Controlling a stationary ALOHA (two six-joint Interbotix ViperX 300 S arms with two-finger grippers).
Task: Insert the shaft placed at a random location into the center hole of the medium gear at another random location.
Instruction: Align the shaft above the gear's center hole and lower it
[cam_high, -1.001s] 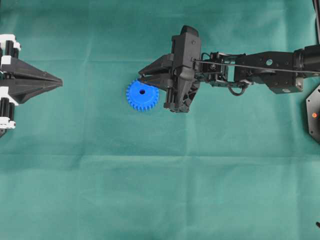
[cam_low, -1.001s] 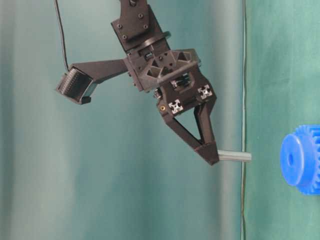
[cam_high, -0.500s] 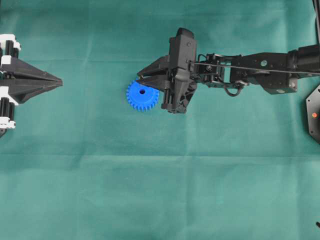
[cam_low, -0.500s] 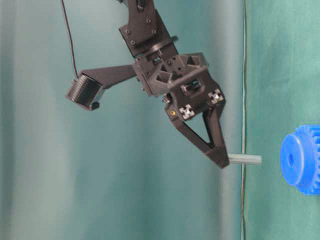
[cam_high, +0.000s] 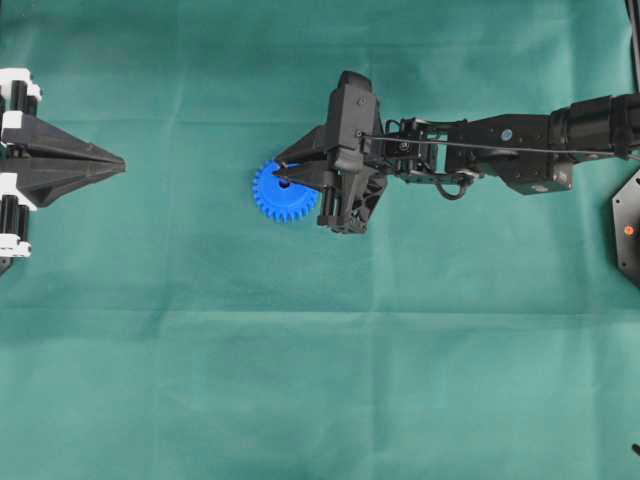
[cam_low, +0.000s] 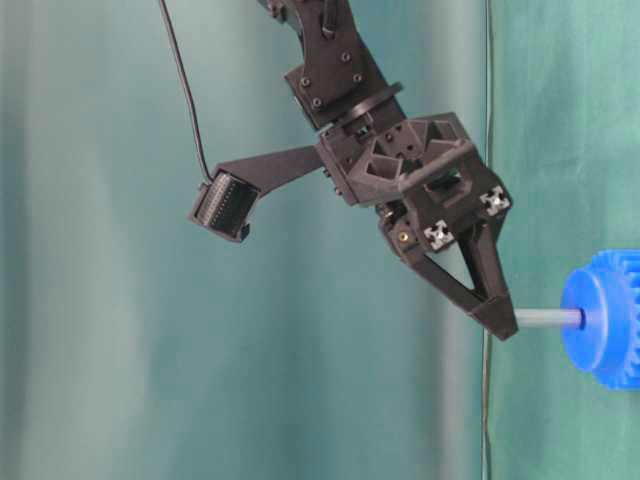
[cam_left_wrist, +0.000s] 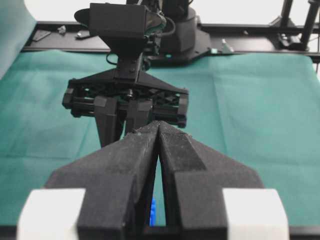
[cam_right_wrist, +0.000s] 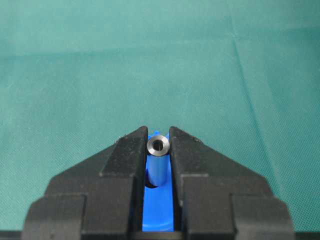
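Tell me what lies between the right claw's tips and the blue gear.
Only the shaft: in the table-level view it bridges the gap from the right claw to the medium gear, its far end meeting the gear's centre. No other object sits there.

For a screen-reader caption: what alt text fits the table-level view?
The black right gripper, shut on a short silvery-grey metal shaft, brings its tip to the face of the bright blue toothed plastic gear, against green cloth.
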